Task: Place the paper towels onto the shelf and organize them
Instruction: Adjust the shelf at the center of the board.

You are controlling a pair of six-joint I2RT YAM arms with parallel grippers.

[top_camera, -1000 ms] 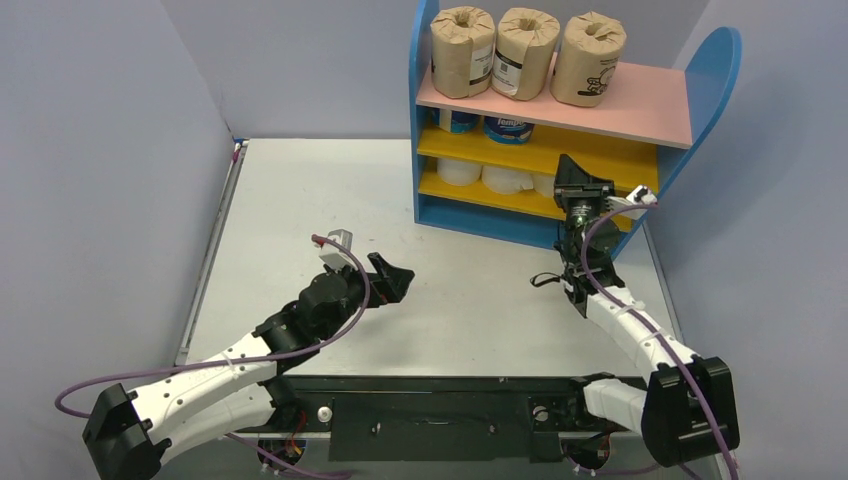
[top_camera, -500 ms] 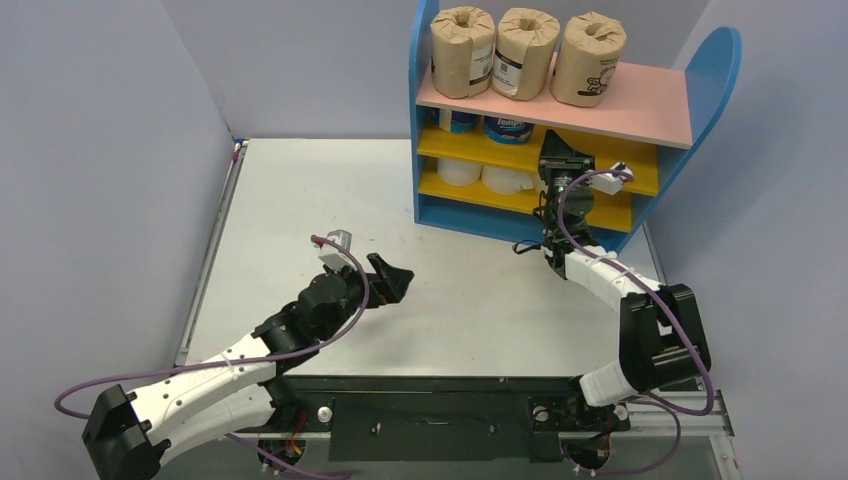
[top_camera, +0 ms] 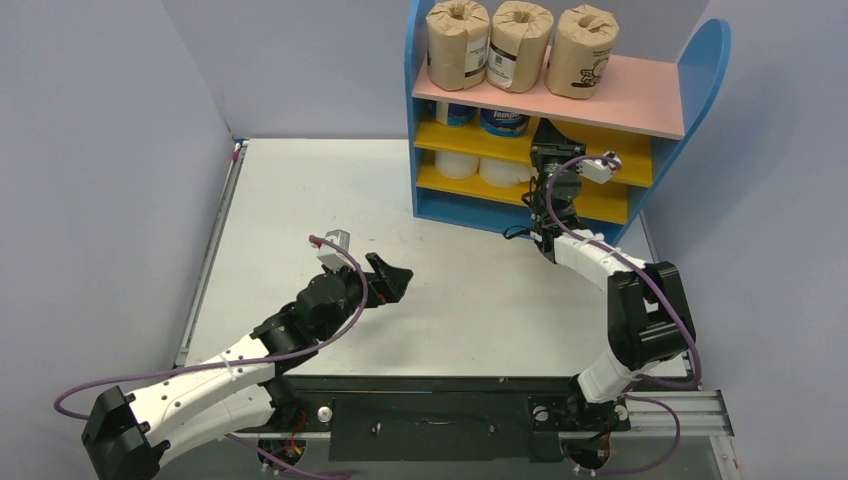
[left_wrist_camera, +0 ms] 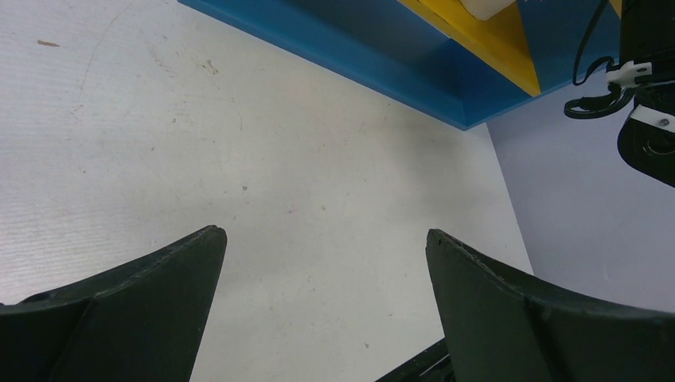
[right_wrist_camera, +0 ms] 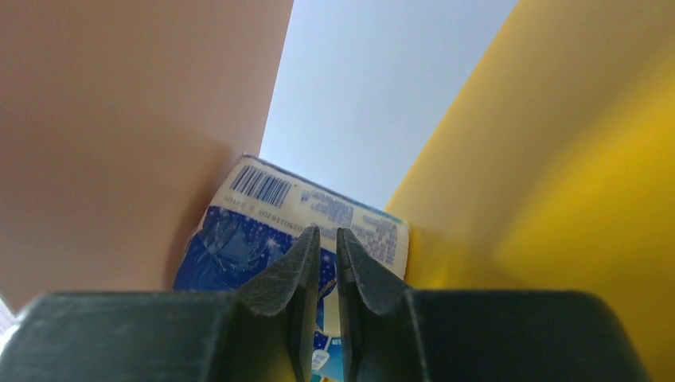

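**Right pincer clenched at the Tempo roll, middle tier**

We find the right pincer [right_wrist_camera: 328, 239] reaching into the shelf [top_camera: 417, 100], its fingers pinched together on nothing. The pink top board [right_wrist_camera: 119, 119] is just above it and the upper yellow board [right_wrist_camera: 557, 159] just beneath.

Straight ahead of its tips stands a blue-and-white Tempo roll [right_wrist_camera: 231, 247]; we cannot tell whether they touch. Three brown-wrapped rolls [top_camera: 518, 45] sit on the board over the pincer, and white rolls [top_camera: 458, 163] on the tier below it.

We judge this roll light and squashy, with a slick wrapper. A nudge on its flank should slide it, while a real hold needs the jaws spread around the barrel.

Headroom is tight. The back looks open beyond the roll, so a hard shove could tip it off that edge. There is free board to the pincer's right.

The left pincer [left_wrist_camera: 326, 239] hangs released and empty over the table [left_wrist_camera: 119, 119], well apart from the shelf.
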